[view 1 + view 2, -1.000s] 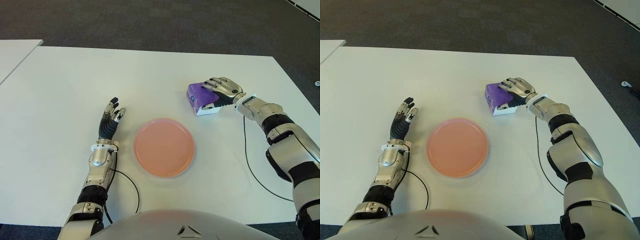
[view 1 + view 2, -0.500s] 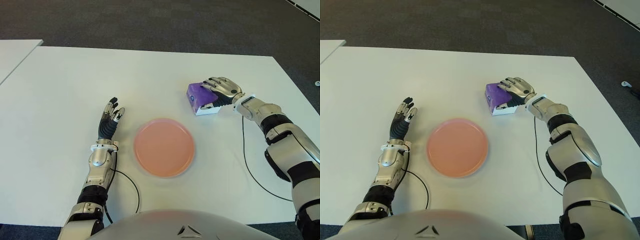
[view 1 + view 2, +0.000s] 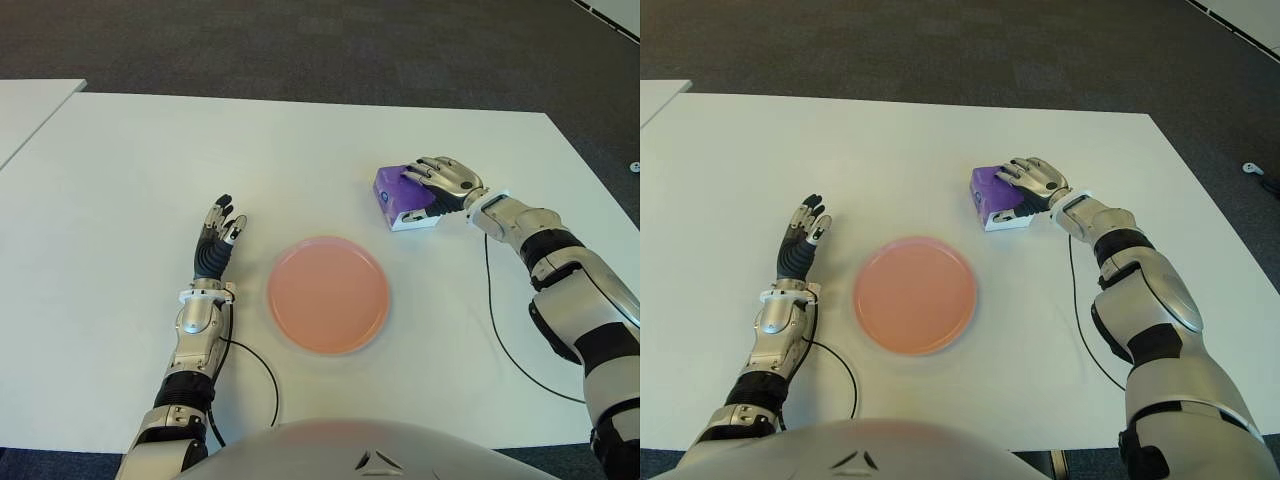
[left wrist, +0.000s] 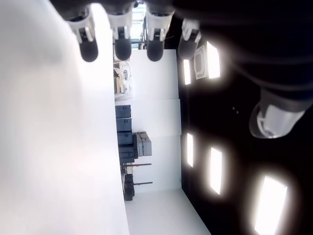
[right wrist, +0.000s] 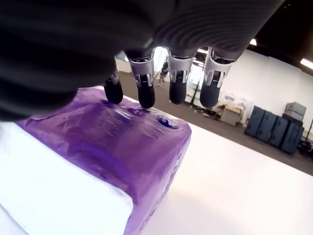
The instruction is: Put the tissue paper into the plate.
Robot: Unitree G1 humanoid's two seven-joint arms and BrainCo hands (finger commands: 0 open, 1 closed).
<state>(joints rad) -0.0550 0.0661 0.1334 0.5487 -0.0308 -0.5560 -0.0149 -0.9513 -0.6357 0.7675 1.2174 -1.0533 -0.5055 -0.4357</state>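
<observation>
While the right hand lies over the top of the purple tissue pack, its fingers reach across the wrapper with two tips touching the plastic and the other two just off it; no picture shows a closed grip around the pack, so whether it is actually grasped cannot be told. That pack sits on the white table, on the robot's right and farther from the body than the pink plate, near it but not touching. The pack's white lower part shows below the purple wrapper in the right wrist view. The plate lies flat between the two arms, holding nothing.

On the other side of the plate, just beside it, the left hand shows with its fingers straight and spread, holding nothing; its wrist view shows the fingertips held in a row, clear of any object. A thin black cable trails across the table from the right forearm toward the body.
</observation>
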